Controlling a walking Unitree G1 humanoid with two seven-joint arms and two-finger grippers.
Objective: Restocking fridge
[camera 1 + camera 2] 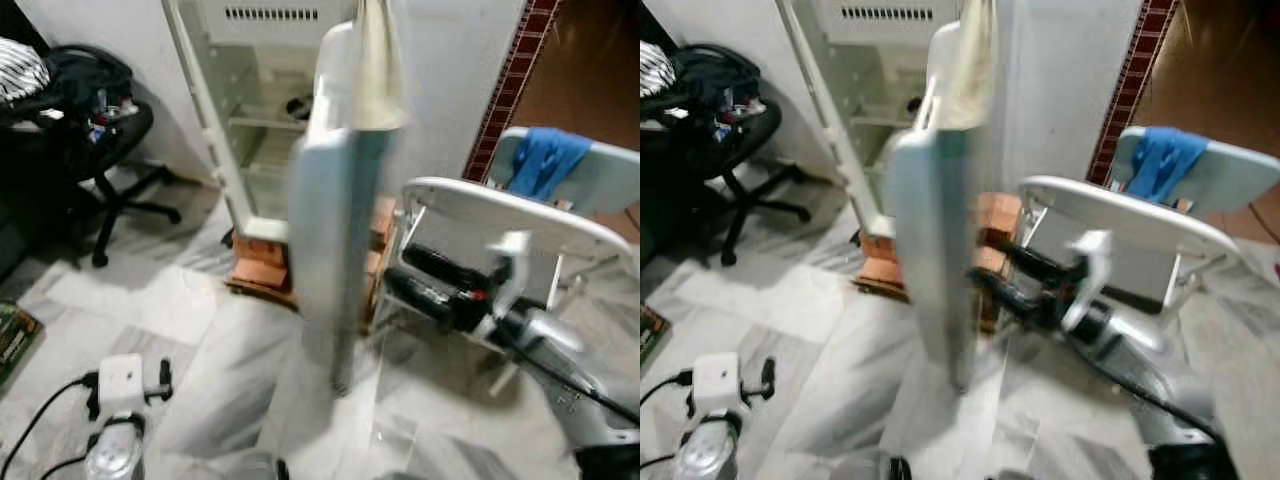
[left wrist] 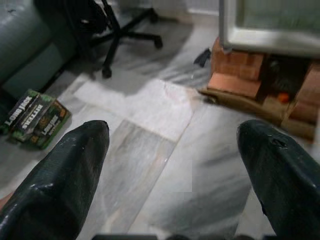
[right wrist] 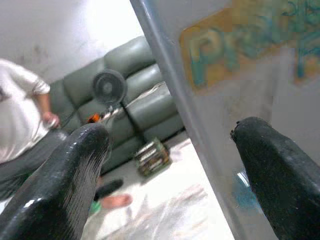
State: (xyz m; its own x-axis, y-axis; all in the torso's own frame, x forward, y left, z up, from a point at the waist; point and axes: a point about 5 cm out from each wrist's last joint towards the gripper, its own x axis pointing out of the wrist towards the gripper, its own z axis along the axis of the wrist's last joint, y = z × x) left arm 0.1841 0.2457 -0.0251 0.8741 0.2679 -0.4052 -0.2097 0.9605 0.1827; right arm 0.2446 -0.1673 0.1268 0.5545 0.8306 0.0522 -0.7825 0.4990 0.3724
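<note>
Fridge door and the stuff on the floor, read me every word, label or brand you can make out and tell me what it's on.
Green cartons on the floor: large pale lettering, too blurred to read with certainty.
Sticker on the fridge door: big teal letters on orange, starting like "P", rest blurred and cut off.
White power adapter on the floor: no readable text.

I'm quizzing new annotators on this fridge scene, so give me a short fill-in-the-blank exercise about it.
1. The fridge stands raised on ____.
2. The fridge door is ____, its shelves in view.
3. The cloth draped over the chair at the right is ____.
4. The right gripper reaches toward the fridge ____, fingers apart.

Missing words: bricks; open; blue; door
</note>
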